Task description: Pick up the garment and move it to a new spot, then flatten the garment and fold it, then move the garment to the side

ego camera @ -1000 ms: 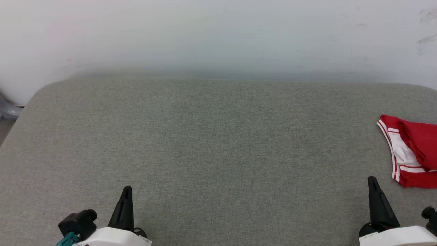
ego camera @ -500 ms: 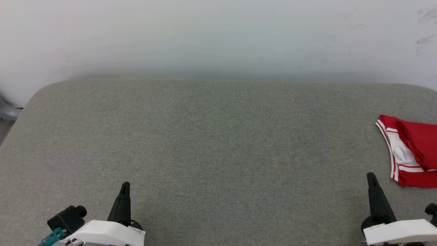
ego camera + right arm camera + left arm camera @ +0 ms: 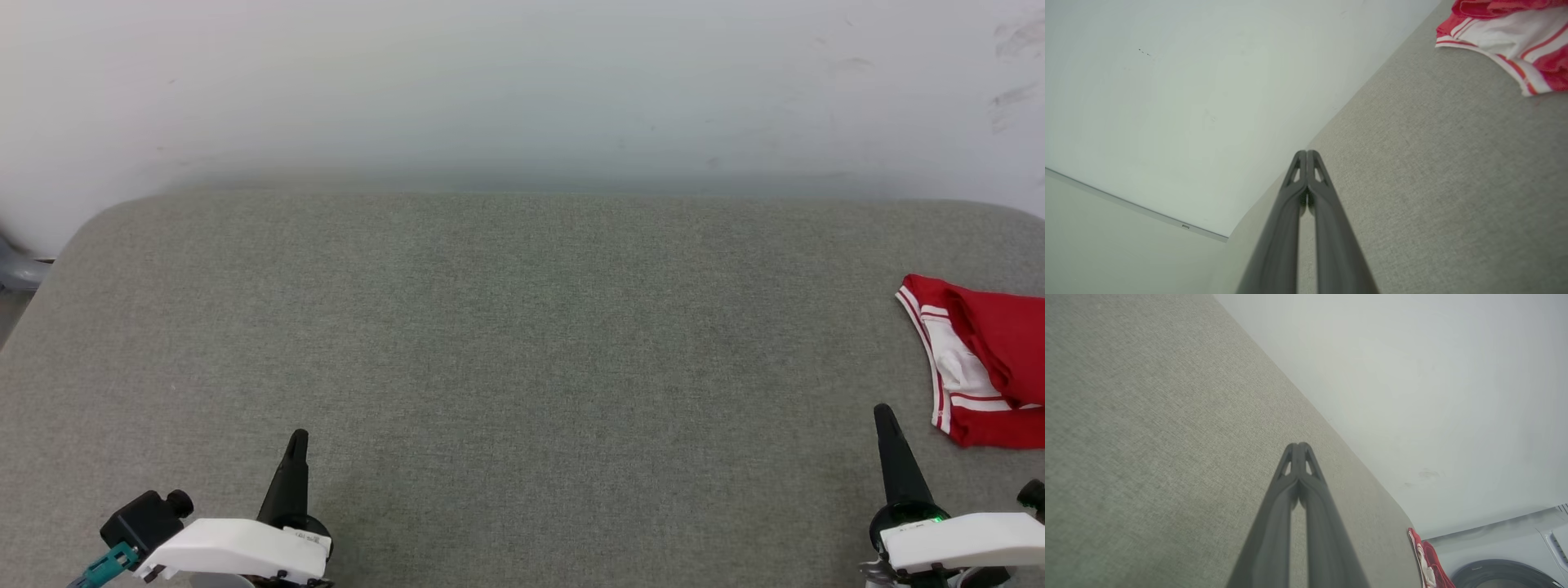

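1. Here the shirt point(image 3: 984, 371) lies bunched at the right edge of the grey padded top point(image 3: 522, 343).
2. The left claw point(image 3: 299, 438) is clenched and empty, near the front edge.
3. The right claw point(image 3: 882, 412), likewise clenched and empty, is near the shirt, not touching it.
4. Best practice: spread the right claw first, then pinch a raised red fold, not the flat trim.

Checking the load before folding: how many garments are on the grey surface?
1. The garment lies at the right edge of the grey surface, beyond the right gripper; the frame cuts it off, so more may be hidden.
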